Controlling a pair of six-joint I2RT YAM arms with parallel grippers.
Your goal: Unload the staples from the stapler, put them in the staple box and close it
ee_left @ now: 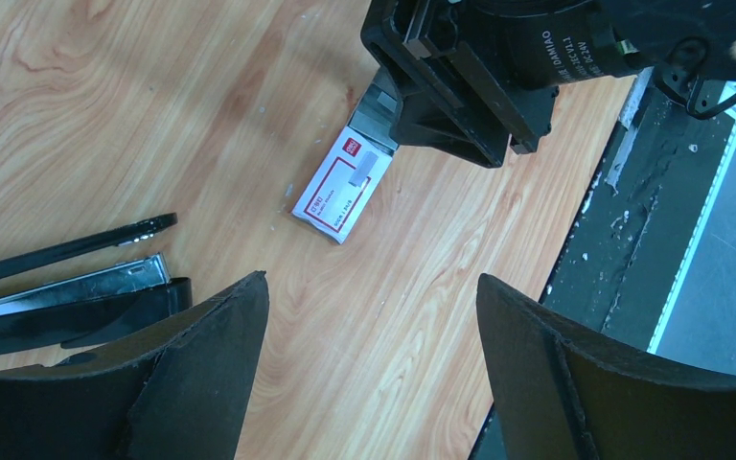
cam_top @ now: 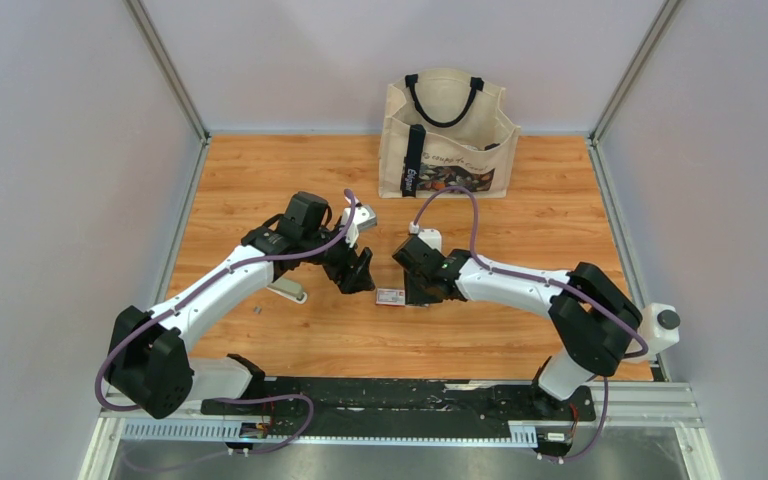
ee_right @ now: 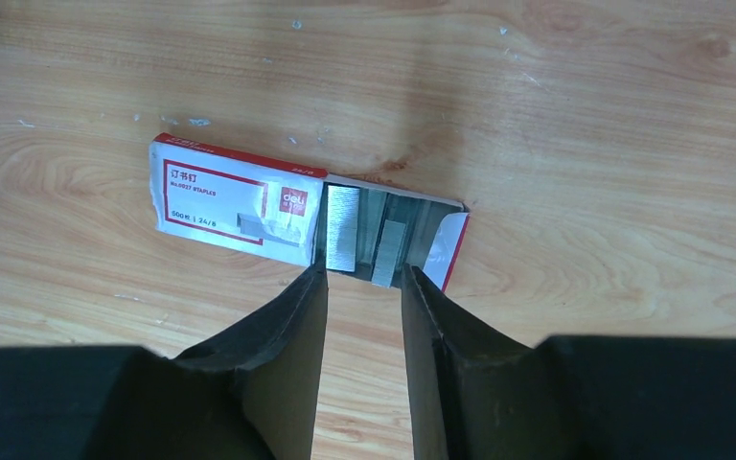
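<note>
The small box with the red-and-white label [ee_right: 235, 201] lies flat on the wood with its inner tray slid out to the right. Two silvery strips of staples [ee_right: 343, 240] rest in that tray. My right gripper [ee_right: 364, 275] is open a little, its tips at the tray's near edge, and the tray's edge and the end of a staple strip show between the fingers. The black stapler [ee_left: 77, 287] lies opened at the left, its metal magazine showing. My left gripper [ee_left: 372, 287] hangs wide open over bare wood between stapler and box, holding nothing. A tiny grey bit [cam_top: 257, 312] lies near the stapler [cam_top: 290, 291].
A cream tote bag [cam_top: 447, 135] stands at the back of the table. A black mounting rail [cam_top: 410, 398] runs along the near edge. Grey walls close in the left, right and back sides. The two wrists are close together mid-table.
</note>
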